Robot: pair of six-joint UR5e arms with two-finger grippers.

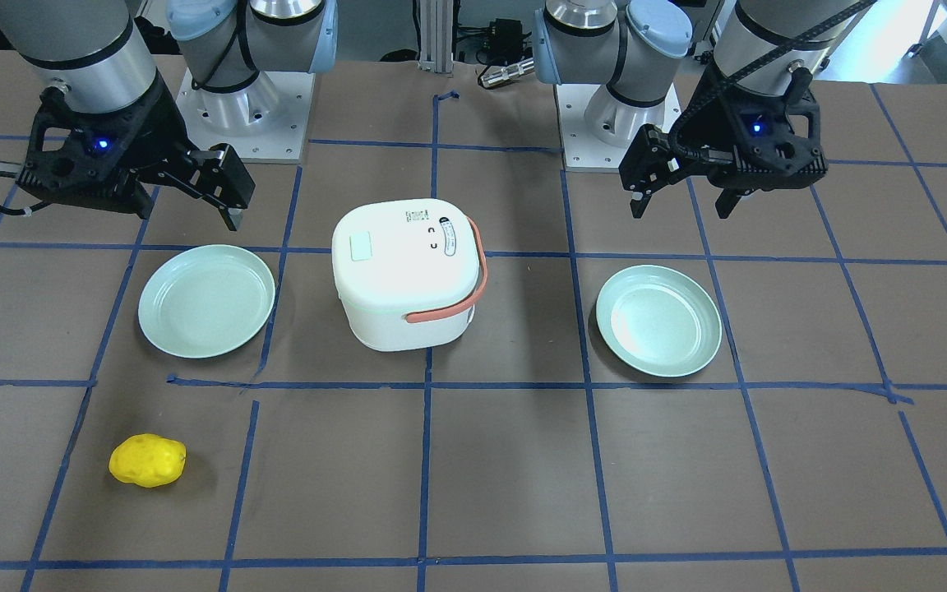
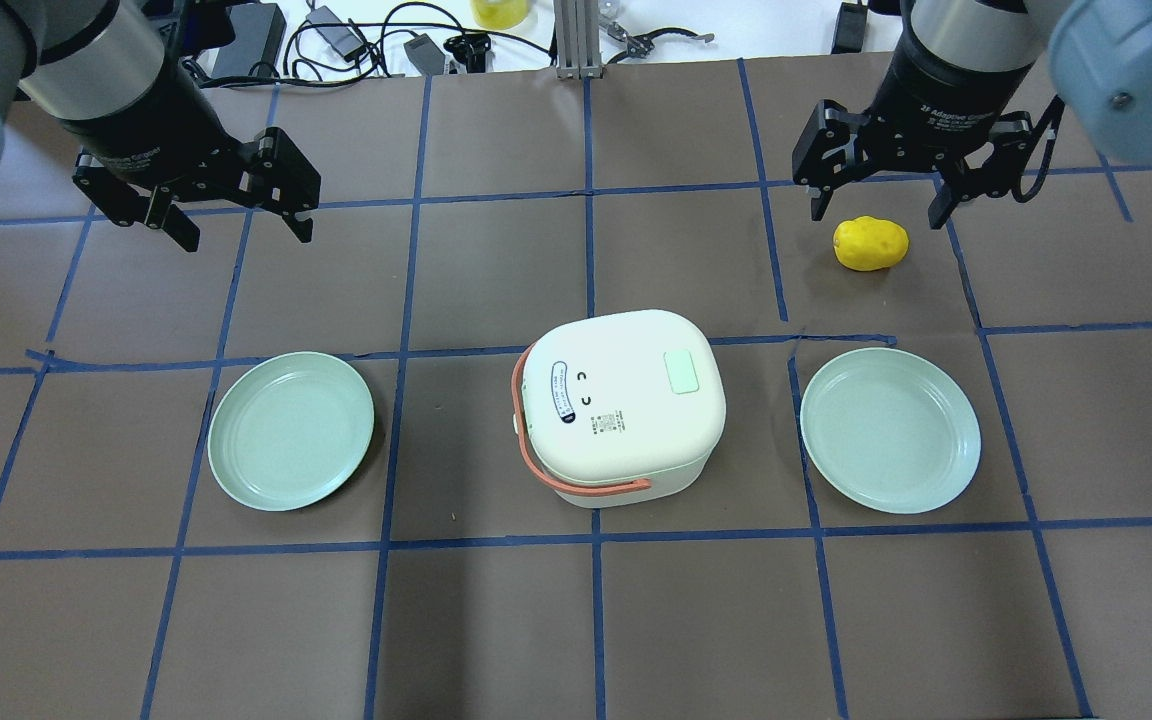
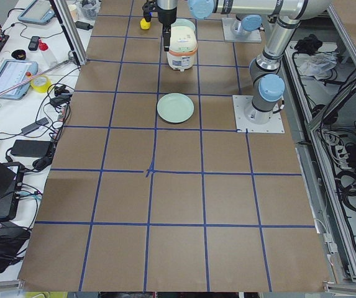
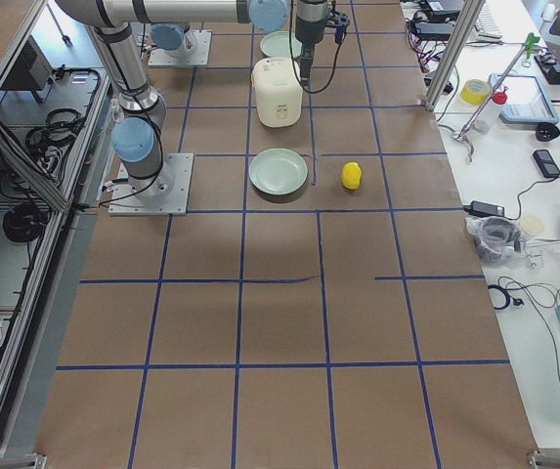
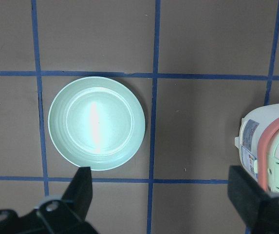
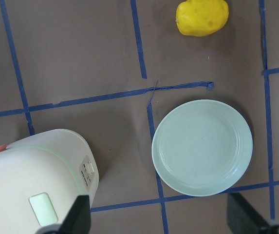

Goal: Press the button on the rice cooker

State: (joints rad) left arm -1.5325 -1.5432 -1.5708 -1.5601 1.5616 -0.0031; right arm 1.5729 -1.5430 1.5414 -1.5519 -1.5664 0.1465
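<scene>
brown paper bench [image 2: 496, 620] ruled into squares by blue tape, with cables and gear along its far edge; white rice cooker [image 2: 626, 405] stands upright at the middle of the bench, lid down, its orange handle [image 2: 536, 470] folded around the side toward the robot's left; two pale green plates flank it, the left plate [image 2: 291, 430] and the right plate [image 2: 891, 430], each apart from the cooker; left gripper [image 2: 244, 235] hangs above the bench with fingers spread wide, grasping nothing; right gripper [image 2: 878, 215] likewise hangs released, fingers apart, touching nothing; lumpy yellow object [image 2: 871, 243] lies on the bench beyond the right plate, apart from it; pale green rectangular button [image 2: 681, 372] sits on the cooker's lid, on the half nearer the right plate, nothing touching it
</scene>
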